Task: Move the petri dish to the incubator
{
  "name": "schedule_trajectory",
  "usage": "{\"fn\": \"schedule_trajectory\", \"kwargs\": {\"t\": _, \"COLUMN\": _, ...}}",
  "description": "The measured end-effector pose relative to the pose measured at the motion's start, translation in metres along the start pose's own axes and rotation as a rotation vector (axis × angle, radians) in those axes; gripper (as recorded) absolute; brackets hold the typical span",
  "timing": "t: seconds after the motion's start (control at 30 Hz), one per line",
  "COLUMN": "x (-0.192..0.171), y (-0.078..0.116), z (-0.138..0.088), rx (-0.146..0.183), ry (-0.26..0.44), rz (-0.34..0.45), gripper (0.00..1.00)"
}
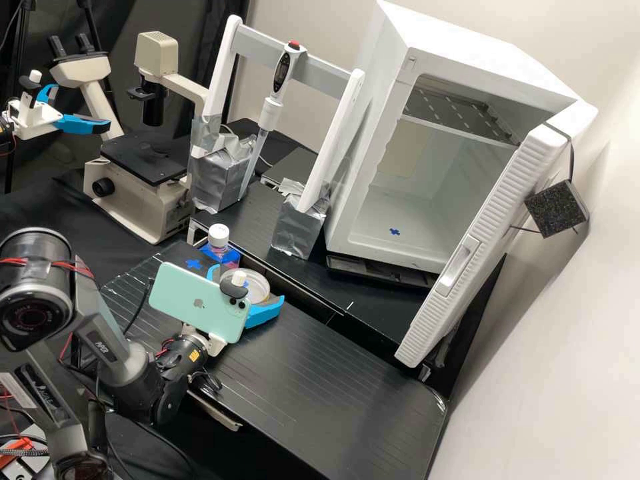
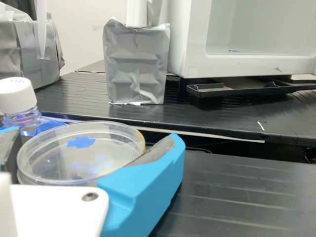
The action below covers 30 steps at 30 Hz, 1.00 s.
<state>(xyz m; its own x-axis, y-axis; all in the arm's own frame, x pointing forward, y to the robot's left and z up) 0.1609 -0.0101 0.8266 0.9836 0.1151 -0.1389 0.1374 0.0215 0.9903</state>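
Bottle (image 1: 218, 241) just beside the dish; a leftward swing could knock it. Hand (image 1: 247, 287) looks to be pinching the petri dish (image 1: 257, 288) by its sides, near the front desk's (image 1: 320, 380) rear edge; off-centre pressure on the smooth round wall could make it slip or tip. Can't tell if lifted. Carry too low: dish hits the raised rear desk's front edge. Farther right, incubator (image 1: 373, 160) sill or open door (image 1: 467, 260) could catch the hand.
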Motion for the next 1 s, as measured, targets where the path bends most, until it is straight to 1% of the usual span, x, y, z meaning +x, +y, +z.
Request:
{"fn": "schedule_trajectory", "kwargs": {"t": 0.13, "x": -0.0007, "y": 0.0002, "z": -0.0001, "rx": 0.002, "ry": 0.0, "rz": -0.003, "gripper": 0.0}}
{"fn": "schedule_trajectory", "kwargs": {"t": 0.2, "x": -0.0009, "y": 0.0002, "z": 0.0001, "rx": 0.008, "ry": 0.0, "rz": -0.004, "gripper": 0.0}}
{"fn": "schedule_trajectory", "kwargs": {"t": 0.8, "x": -0.0012, "y": 0.0008, "z": 0.0007, "rx": 0.009, "ry": -0.005, "rz": 0.0, "gripper": 0.0}}
{"fn": "schedule_trajectory", "kwargs": {"t": 0.83, "x": -0.0012, "y": 0.0008, "z": 0.0007, "rx": 0.015, "ry": -0.005, "rz": 0.0, "gripper": 0.0}}
{"fn": "schedule_trajectory", "kwargs": {"t": 0.93, "x": -0.0014, "y": 0.0013, "z": 0.0001, "rx": 0.013, "ry": -0.003, "rz": 0.004, "gripper": 0.0}}
{"fn": "schedule_trajectory", "kwargs": {"t": 1.0, "x": -0.0022, "y": 0.0023, "z": -0.001, "rx": 0.032, "ry": -0.006, "rz": 0.011, "gripper": 0.0}}
